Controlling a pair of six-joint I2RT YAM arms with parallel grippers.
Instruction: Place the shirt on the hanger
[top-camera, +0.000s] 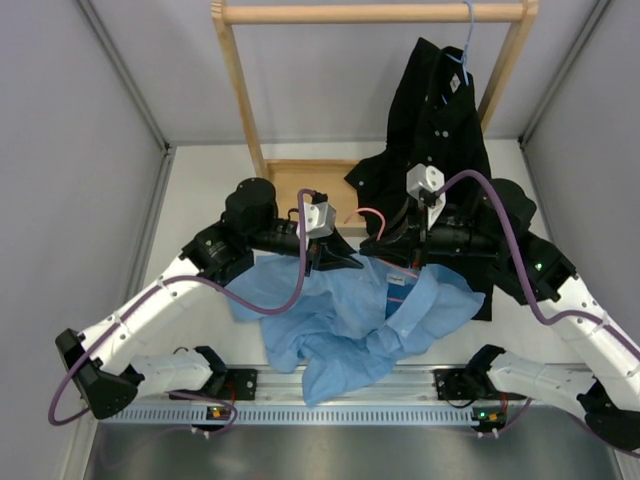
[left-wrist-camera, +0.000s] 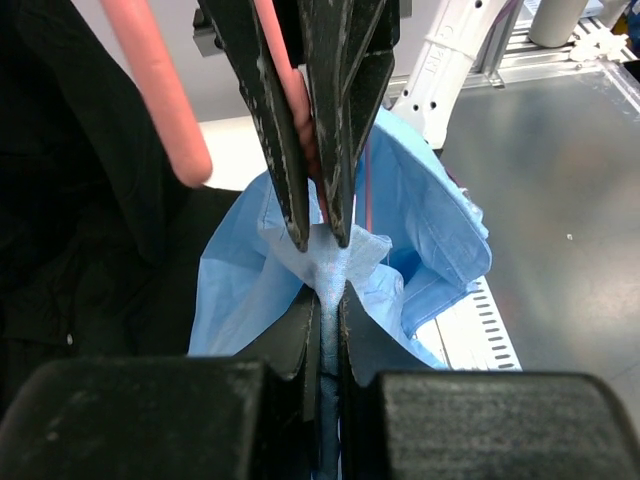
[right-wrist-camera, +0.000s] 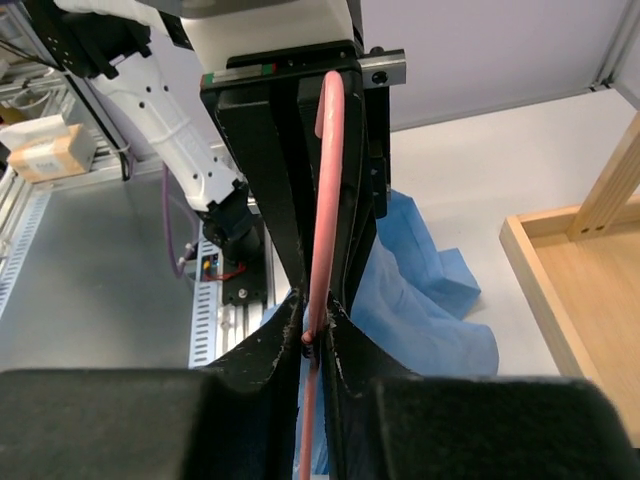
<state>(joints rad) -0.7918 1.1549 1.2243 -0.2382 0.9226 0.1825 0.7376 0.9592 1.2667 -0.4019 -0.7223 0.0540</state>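
Near the front edge, ctr of the bench, the shirt (top-camera: 340, 325) is seen lying crumpled, and a fold of it is pinched by the left gripper (left-wrist-camera: 328, 292), fingers shut tight on the cloth. Just beyond, mid-bench, the hanger (right-wrist-camera: 325, 200) is clamped by the right gripper (right-wrist-camera: 312, 325), closed hard on the thin wire, tips almost touching the left's; the hook is seen betw. the two wrists. At the far edge a black shirt (top-camera: 440, 120) is hung from a wooden rack (top-camera: 370, 12).
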